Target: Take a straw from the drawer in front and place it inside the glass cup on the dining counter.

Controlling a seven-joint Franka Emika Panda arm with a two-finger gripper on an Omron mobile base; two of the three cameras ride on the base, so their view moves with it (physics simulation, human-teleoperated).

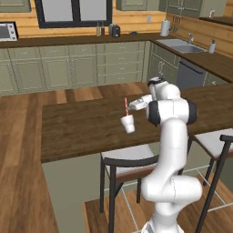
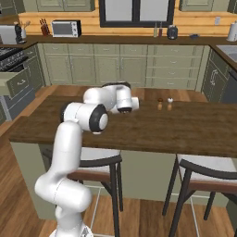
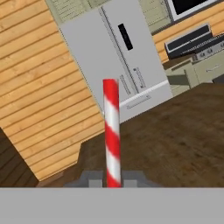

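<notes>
Two small shakers (image 2: 165, 104) stand to the right of my pincer. Two stools (image 1: 123, 159) are below it. The fridge (image 3: 116, 57) is far ahead.

The long dark-brown wood-grain counter (image 1: 77, 129) carries the glass cup (image 1: 129, 124), tilted near its near edge. Farther right along the counter, toward its far edge, two tiny brown shakers (image 2: 165, 104) stand just beside each other.
</notes>
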